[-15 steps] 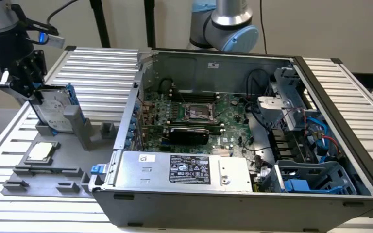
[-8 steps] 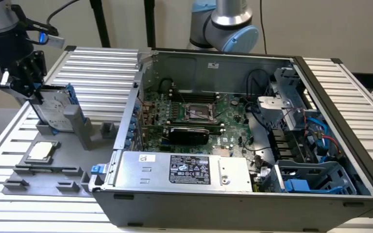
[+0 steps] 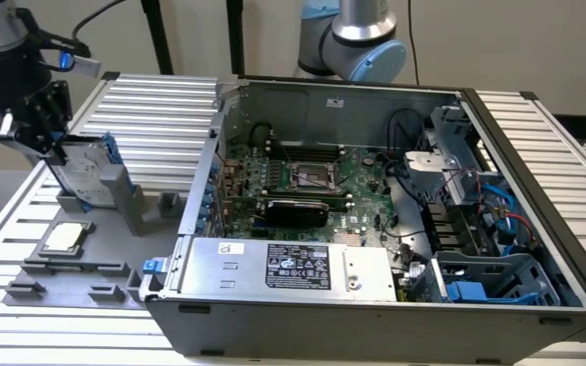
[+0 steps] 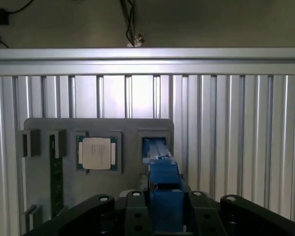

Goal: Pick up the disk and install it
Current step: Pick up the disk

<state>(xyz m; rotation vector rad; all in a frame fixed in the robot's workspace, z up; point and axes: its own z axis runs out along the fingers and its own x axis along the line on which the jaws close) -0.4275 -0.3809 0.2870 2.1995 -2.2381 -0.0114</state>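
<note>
Well, part of the flat silver-grey metal disk in its bright blue plastic frame (image 3: 82, 174) (image 4: 163, 178) is hidden. Its low end sits down in a slot of the flat grey plastic tray (image 3: 69, 282) (image 4: 44, 125) under the pincer, and its white label is too hard to make out. The black pincer (image 3: 53, 149) (image 4: 166, 210) is cut off by the edge of the wrist view. The arm above it is cut off in the exterior view.

The arm points straight down at the tray. The pincer is narrow, with its two fingers (image 4: 137, 212) closed on the top of the blue frame. The disk stands upright right below it.

There is one disk. There is one small square silver chip (image 3: 64, 237) (image 4: 97, 153) lying flat in the tray near the pincer. There is one big open grey computer case (image 3: 375, 320) well apart from the pincer. All of them are on the ribbed silver metal desk (image 3: 161, 103) (image 4: 236, 147).
</note>
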